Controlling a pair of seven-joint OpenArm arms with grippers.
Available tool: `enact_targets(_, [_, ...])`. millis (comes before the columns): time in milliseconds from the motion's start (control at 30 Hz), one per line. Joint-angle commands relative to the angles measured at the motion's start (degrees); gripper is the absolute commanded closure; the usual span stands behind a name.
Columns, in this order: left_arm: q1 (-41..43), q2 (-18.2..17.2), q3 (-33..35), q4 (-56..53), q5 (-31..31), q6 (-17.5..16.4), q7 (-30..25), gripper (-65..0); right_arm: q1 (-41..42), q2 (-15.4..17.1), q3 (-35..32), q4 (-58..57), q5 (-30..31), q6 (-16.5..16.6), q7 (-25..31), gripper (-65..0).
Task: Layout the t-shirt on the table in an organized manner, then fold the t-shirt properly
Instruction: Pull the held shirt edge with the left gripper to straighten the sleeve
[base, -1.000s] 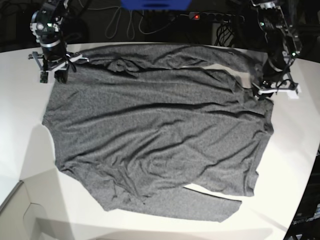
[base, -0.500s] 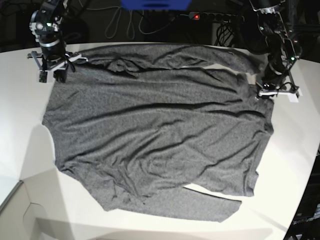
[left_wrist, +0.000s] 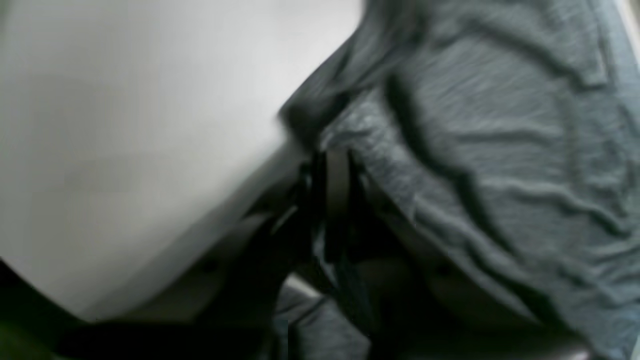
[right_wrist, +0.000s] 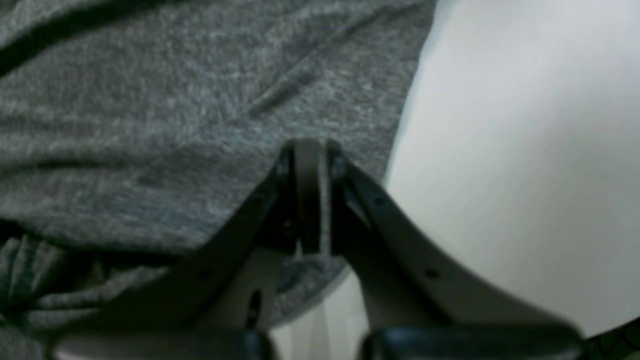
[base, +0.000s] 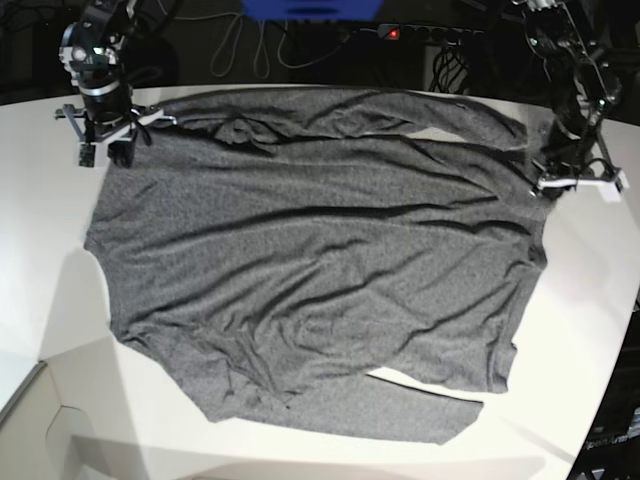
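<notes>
The dark grey t-shirt (base: 320, 260) lies spread across the white table (base: 60, 330), wrinkled, with one long sleeve (base: 330, 105) along the far edge and the other (base: 400, 410) folded under the near hem. My right gripper (base: 118, 152) is at the shirt's far-left corner; in the right wrist view it (right_wrist: 310, 155) is shut on the t-shirt (right_wrist: 150, 100) edge beside bare table (right_wrist: 500, 150). My left gripper (base: 543, 188) is at the shirt's right edge; in the blurred left wrist view it (left_wrist: 336, 165) is shut on a bunched edge of t-shirt (left_wrist: 500, 125).
A power strip (base: 430, 33) with a red light, cables and a blue object (base: 310, 8) sit in the dark behind the table's curved far edge. The table's near-left corner (base: 30, 400) drops off. White tabletop shows left, right and in front of the shirt.
My left gripper has shut on the shirt's right edge and moved right, drawing that corner outward. The right arm has stayed put.
</notes>
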Motion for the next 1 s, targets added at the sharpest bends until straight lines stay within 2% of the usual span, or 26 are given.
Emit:
enact_targets(0, [0.6,-0.7,-0.6,1.4,-0.5,-0.3,-1.0,0.0,0.1,0.3,0.1,1.0,0.5,0.1,1.4,-1.5])
enact_targets(333, [0.9,-0.6,-7.7,1.3,-0.5,-0.3,-0.8,0.0,0.2,0.3,0.0,1.0,0.5,0.1,1.5,-1.5])
enact_targets(767, [0.2,-0.5,-8.0,-8.0,-0.5,-0.3,-0.7,-0.5,0.2,0.3,0.0,1.1,0.5,0.1,1.5,-1.5])
enact_targets(833, [-0.2,-0.5,-8.1,-8.1,-0.5,-0.3,-0.7,-4.2,0.2,0.3,0.0,1.1,0.5,0.1,1.5,-1.5])
enact_targets(967, [-0.3,-0.5,-8.1,-8.0,-0.5,-0.3,-0.7,-20.2,0.2,0.3,0.0,1.1,0.5,0.1,1.5,-1.5])
